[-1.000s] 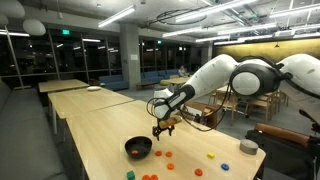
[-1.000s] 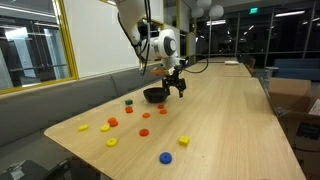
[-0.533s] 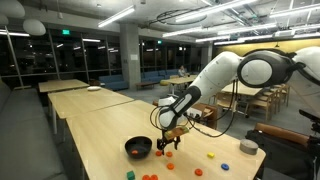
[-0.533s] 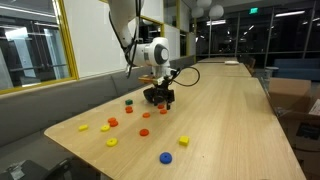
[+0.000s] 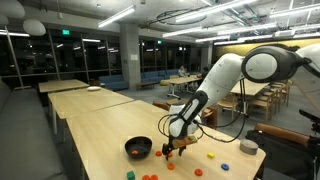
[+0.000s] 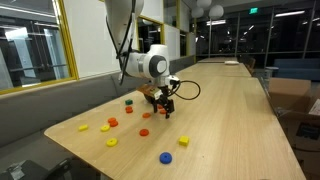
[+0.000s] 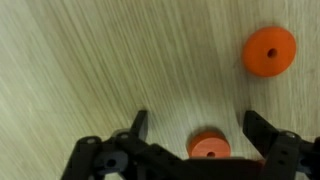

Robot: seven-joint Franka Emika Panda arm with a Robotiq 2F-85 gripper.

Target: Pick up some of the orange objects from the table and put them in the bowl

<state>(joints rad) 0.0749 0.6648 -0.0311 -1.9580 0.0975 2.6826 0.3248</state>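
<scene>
**Table** (image 5: 95, 125): long, with a pale wood top. Everything noted below stands or lies on it.

**Arm** (image 5: 228, 72): mine. In an exterior view it enters from the right and bends down towards the near part of the table.

**Grey lidded object** (image 5: 248, 147): by the right edge of the table, well apart from my gripper.

**Bowl** (image 5: 138, 148): black and upright, just left of my gripper in an exterior view. An orange piece lies inside it.

**Gripper** (image 5: 175, 148): low over the table and pointing down, as both exterior views show (image 6: 163, 103). In the wrist view (image 7: 198, 128) it is spread wide. The two dark fingers (image 7: 138, 125) stand far apart and grip nothing. I cannot tell whether the tips touch the wood.

**Orange pieces:**
- One orange piece (image 7: 208, 146) lies flat between my fingers, clear of both.
- A second one (image 7: 269, 51) lies flat beyond the fingertips, to the right in the wrist view.
- In an exterior view two more (image 5: 168, 159) lie just near of my gripper.
- Another (image 5: 212, 155) lies to its right.
- All of these are on the table, outside the bowl.

**Other pieces:** a yellow piece (image 6: 183, 141) and a blue piece (image 6: 166, 157) lie nearer the camera than my gripper, apart from each other.
</scene>
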